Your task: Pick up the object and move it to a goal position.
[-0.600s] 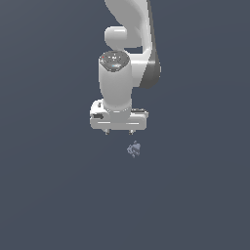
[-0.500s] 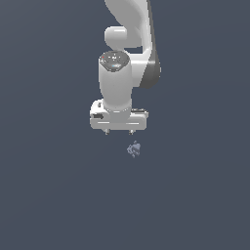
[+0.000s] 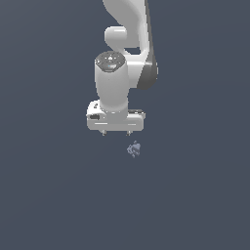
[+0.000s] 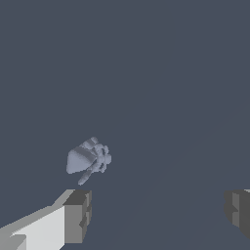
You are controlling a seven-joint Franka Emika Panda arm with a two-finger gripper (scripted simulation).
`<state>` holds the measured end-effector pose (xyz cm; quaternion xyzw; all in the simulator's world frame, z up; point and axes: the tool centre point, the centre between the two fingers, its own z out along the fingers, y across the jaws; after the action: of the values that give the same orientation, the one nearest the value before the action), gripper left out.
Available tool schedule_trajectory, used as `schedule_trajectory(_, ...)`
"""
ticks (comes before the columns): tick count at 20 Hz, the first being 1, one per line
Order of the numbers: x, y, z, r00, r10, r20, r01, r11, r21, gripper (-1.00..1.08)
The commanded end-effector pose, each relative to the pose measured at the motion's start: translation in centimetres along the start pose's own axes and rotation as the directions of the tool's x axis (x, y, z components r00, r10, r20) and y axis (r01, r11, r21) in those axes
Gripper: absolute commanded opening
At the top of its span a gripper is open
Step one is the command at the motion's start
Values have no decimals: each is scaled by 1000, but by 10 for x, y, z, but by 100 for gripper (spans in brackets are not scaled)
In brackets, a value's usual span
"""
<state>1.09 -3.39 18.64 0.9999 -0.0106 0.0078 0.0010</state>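
White arm upright, tool (image 3: 116, 133) pointing down, spread wide, empty, object (image 3: 134, 149) near below.

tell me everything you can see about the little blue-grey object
The object is a tiny pale blue-grey lump, irregular, with a smooth wedge-like end and a cluster of small knobs on the other. It looks matte. It lies alone on the dark floor, just beyond the open gripper, untouched by either finger.
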Motion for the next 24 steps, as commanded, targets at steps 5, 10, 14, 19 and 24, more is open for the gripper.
schedule_trajectory(5,0,1,0,1000,-5,-1,5,1000,-1,100)
schedule_trajectory(10,1,-4,7,999,-52,1,52,999,-3,100)
schedule_trajectory(14,0,-11,16,993,-121,3,121,993,-5,100)
schedule_trajectory(19,-1,-24,33,969,-245,8,245,969,-6,100)
schedule_trajectory(24,-3,-42,54,915,-403,13,403,915,-3,100)
